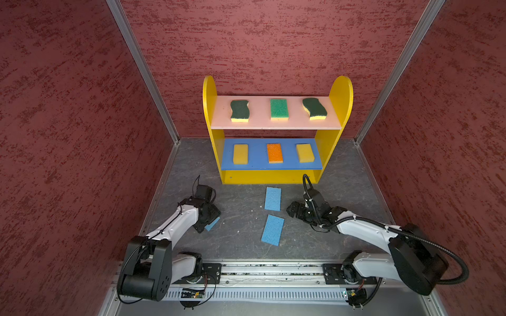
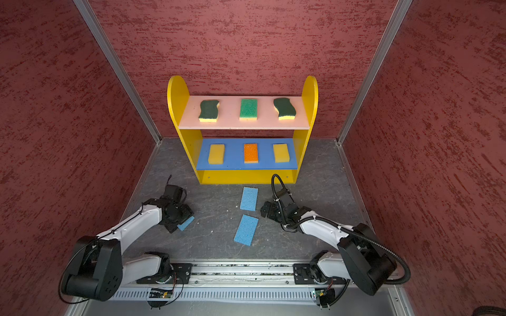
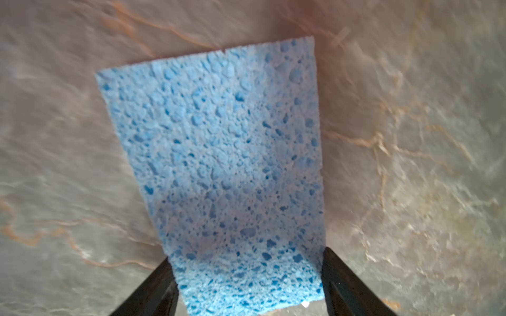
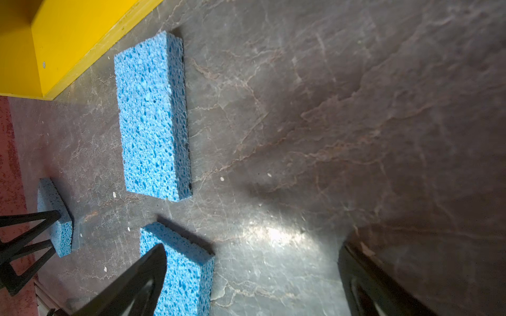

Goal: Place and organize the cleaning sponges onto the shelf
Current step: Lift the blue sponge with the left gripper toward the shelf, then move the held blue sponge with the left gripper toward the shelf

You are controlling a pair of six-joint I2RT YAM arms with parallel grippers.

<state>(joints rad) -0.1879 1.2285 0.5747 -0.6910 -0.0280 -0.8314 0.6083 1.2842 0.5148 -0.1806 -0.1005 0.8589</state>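
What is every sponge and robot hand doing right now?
left gripper, jaws either side of the left blue sponge, holding it
right gripper, open and empty over the table
left blue sponge, held between the left gripper's jaws
far blue sponge, flat, untouched
near blue sponge, flat, untouched
wavy green sponges and bright green sponge, on the pink board
yellow sponges and orange sponge, on the blue board

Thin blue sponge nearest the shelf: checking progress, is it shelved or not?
Not shelved. The thin blue porous sponge lies flat on the grey marbled tabletop, in front of the yellow-sided shelf, apart from it.
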